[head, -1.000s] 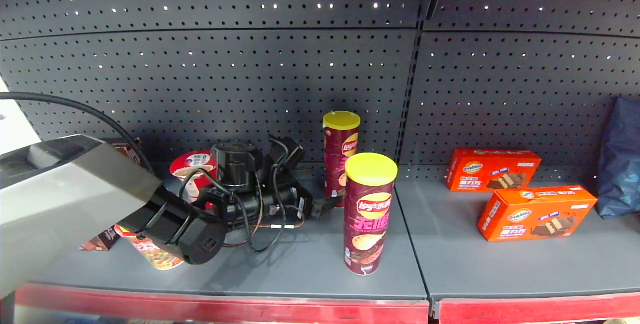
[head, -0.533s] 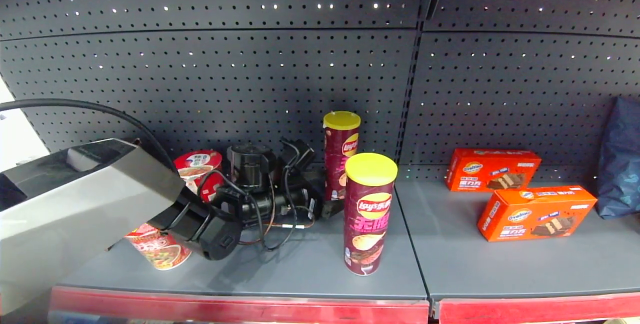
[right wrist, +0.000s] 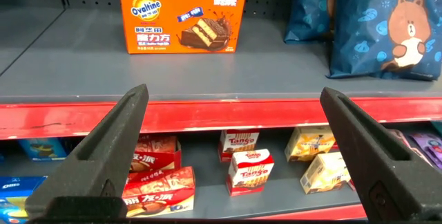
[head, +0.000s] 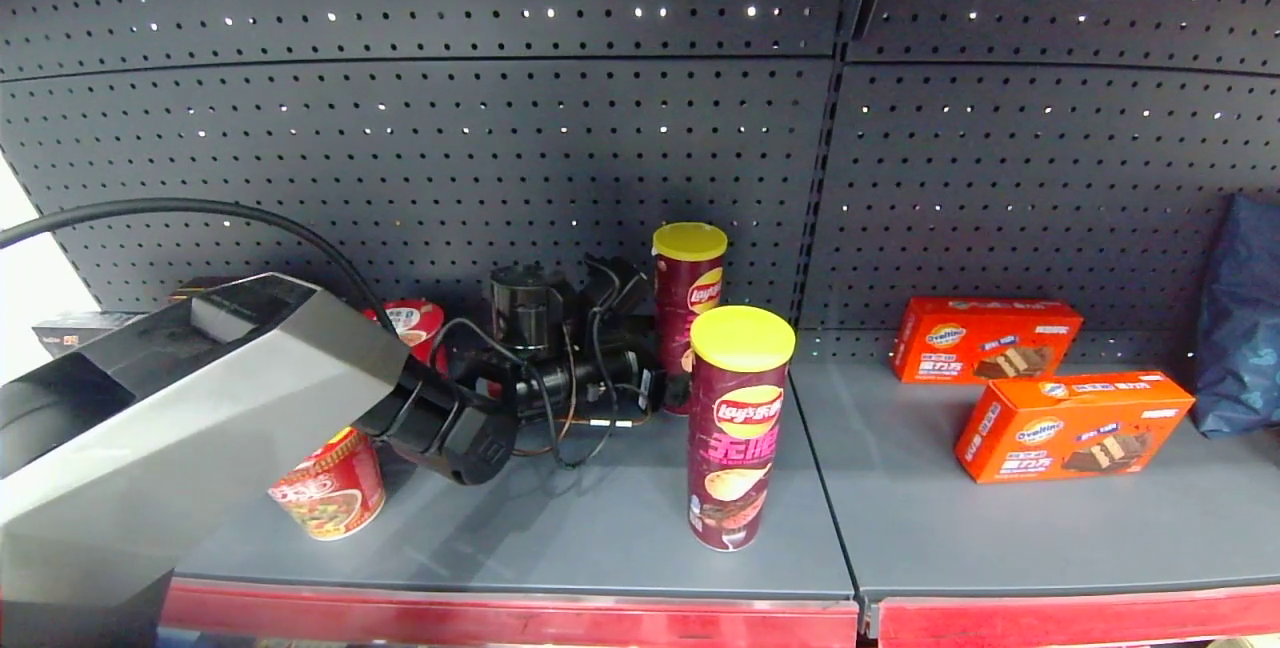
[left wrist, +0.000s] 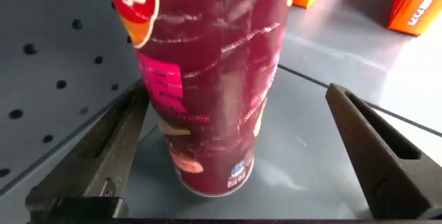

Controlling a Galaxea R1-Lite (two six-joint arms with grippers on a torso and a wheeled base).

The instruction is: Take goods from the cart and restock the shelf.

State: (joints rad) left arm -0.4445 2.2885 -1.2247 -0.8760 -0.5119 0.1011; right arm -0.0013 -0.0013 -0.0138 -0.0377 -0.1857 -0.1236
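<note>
Rear noodle cup (head: pixel 415 320) half hidden behind left arm (head: pixel 200 398); blue bag (head: pixel 1240 318) edge-cropped.

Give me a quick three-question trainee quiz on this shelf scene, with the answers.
1. True or false: the left gripper is shut on the rear can.
2. How many orange boxes lie on the shelf in the head view?
3. The can lids are: A red, B yellow, C blue.
Key: 1 false, it is open, with the can between its jaws; 2 two; 3 B.
</note>
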